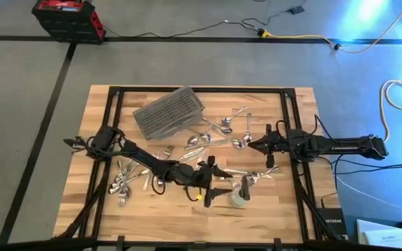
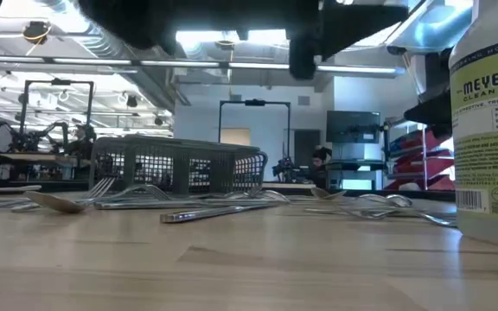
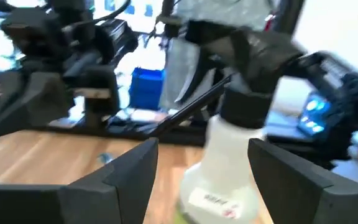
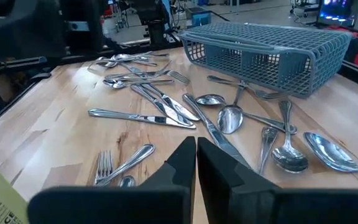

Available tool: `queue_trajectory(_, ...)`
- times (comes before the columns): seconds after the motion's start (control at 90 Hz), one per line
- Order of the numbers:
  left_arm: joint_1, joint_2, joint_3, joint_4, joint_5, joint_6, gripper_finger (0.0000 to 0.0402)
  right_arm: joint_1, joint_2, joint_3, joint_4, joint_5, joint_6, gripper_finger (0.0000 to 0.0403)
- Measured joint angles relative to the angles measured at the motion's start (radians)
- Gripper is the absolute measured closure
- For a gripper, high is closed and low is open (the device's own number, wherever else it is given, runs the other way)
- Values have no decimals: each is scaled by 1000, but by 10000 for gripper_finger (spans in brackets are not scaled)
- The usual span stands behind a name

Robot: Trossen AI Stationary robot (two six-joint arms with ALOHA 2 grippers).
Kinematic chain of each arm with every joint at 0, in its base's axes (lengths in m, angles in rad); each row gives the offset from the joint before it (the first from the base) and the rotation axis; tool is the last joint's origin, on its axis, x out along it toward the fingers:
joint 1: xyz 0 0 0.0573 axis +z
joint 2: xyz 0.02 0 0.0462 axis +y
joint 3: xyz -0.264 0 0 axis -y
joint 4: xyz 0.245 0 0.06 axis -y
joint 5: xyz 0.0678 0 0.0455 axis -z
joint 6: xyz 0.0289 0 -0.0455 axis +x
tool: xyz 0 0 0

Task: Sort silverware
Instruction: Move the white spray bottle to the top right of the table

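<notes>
The silverware lies loose on the wooden table: a heap [image 1: 125, 180] near the left, more forks and spoons [image 1: 218, 132] in the middle, and knives, forks and spoons [image 4: 166, 109] spread before my right gripper. My left gripper [image 1: 220, 185] is open near the table's front. Its fingers [image 3: 132, 165] stop just short of a white bottle with a dark cap [image 3: 229, 168], with gaps showing. My right gripper [image 4: 196, 158] is shut and held above the table at the right [image 1: 257, 145], pointing toward the middle; a knife [image 4: 213, 134] lies just beyond its tips.
A grey mesh basket [image 1: 169, 111] lies tilted at the table's far middle [image 4: 266, 46]. The bottle [image 2: 491, 130] stands close to the low camera [image 1: 241, 194]. A dark frame [image 1: 292, 111] runs around the tabletop. Bare wood shows along the near edge [image 1: 159, 219].
</notes>
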Motion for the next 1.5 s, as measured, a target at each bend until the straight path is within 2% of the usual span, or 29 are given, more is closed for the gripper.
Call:
queue_trajectory(0.444, 6, 27, 2, 31, 20, 28, 164, 0, 0, 0, 0, 0, -1, 402)
queue_trajectory(0.767, 12, 29, 125, -182, 50, 143, 164, 0, 0, 0, 0, 0, -1, 402)
queue_trajectory(1.078, 13, 52, 134, -174, 114, 154, 163, 0, 0, 0, 0, -1, -2, 402)
queue_trajectory(1.5, 16, 77, 134, -114, 121, 138, 68, 0, 0, 0, 0, -1, -2, 402)
